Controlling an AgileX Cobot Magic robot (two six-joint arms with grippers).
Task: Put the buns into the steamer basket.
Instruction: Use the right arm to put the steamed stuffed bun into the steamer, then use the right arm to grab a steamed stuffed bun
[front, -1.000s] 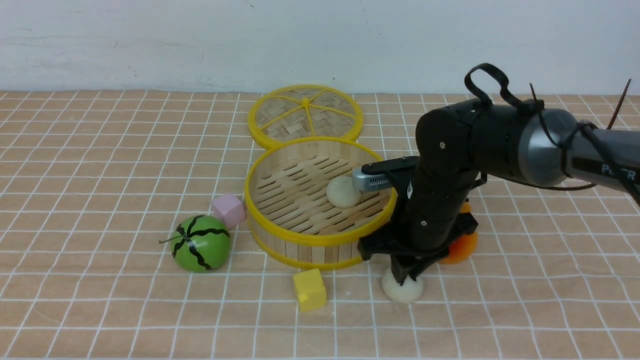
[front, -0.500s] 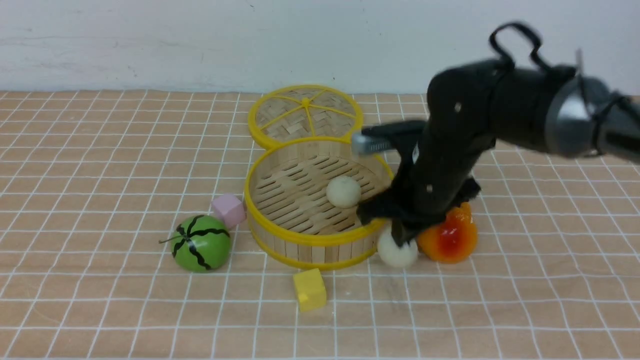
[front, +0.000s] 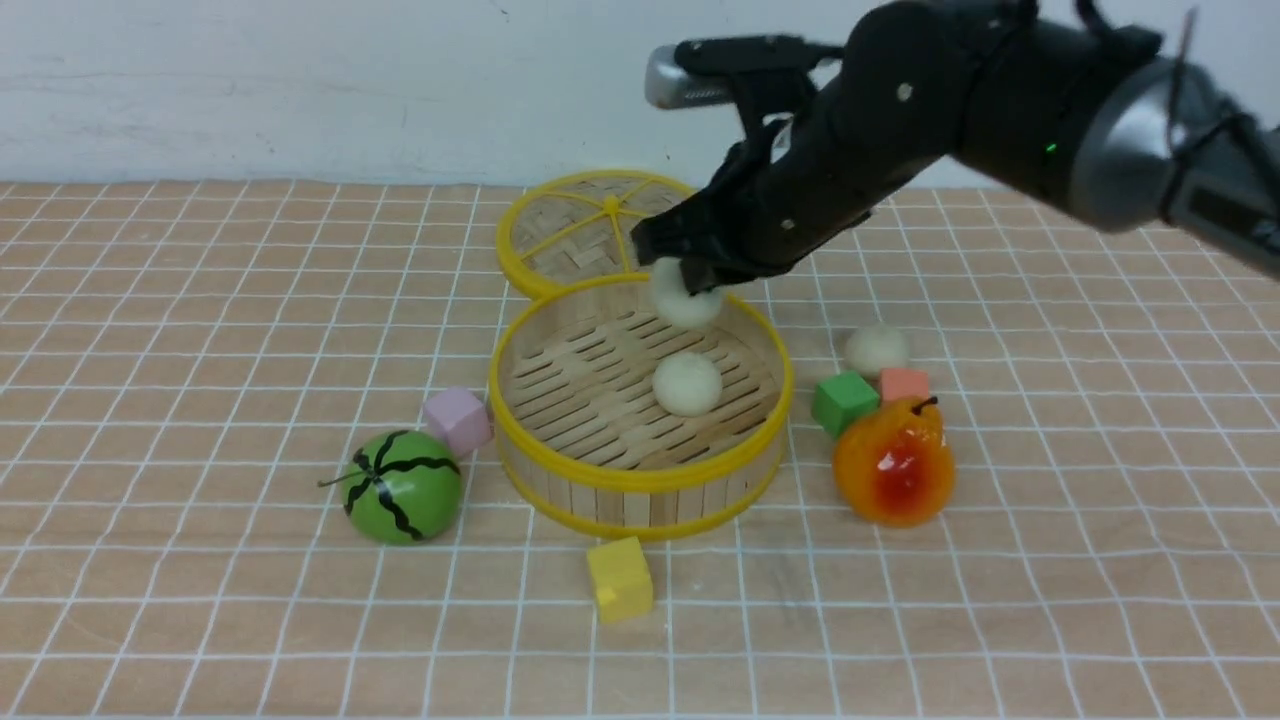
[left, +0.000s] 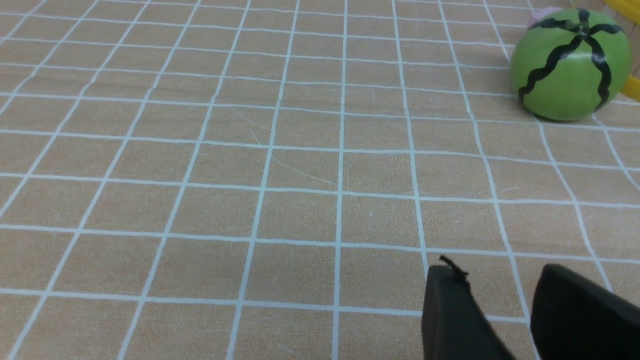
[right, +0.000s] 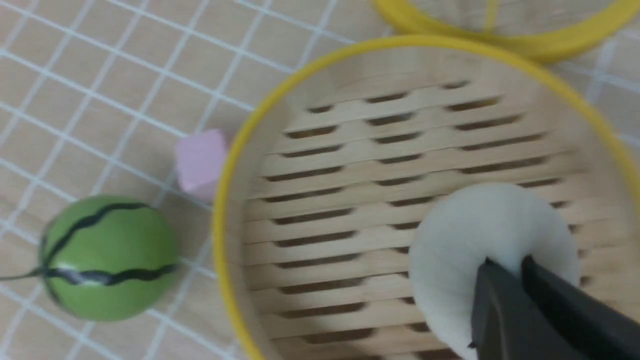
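The steamer basket (front: 640, 482), round with yellow rims and a slatted floor, stands mid-table. One off-white bun (front: 687, 384) lies on its floor. My right gripper (front: 690, 277) is shut on a second bun (front: 686, 303) and holds it in the air over the basket's far side. In the right wrist view the fingertips (right: 487, 272) pinch this bun (right: 465, 235) above the basket's rim (right: 225, 215) and slats. A third bun (front: 877, 349) sits on the cloth right of the basket. My left gripper (left: 495, 272) is open and empty over bare cloth; it is out of the front view.
The woven lid (front: 610, 225) lies behind the basket. A green melon ball (front: 402, 486) and pink cube (front: 457, 420) sit to its left, a yellow cube (front: 619, 578) in front. A green cube (front: 845, 402), salmon cube (front: 904, 384) and orange pear (front: 893, 470) sit to its right.
My right gripper has lifted the bun from the cloth in front of the basket and carried it up and back over the basket. The third bun and the cubes now show.
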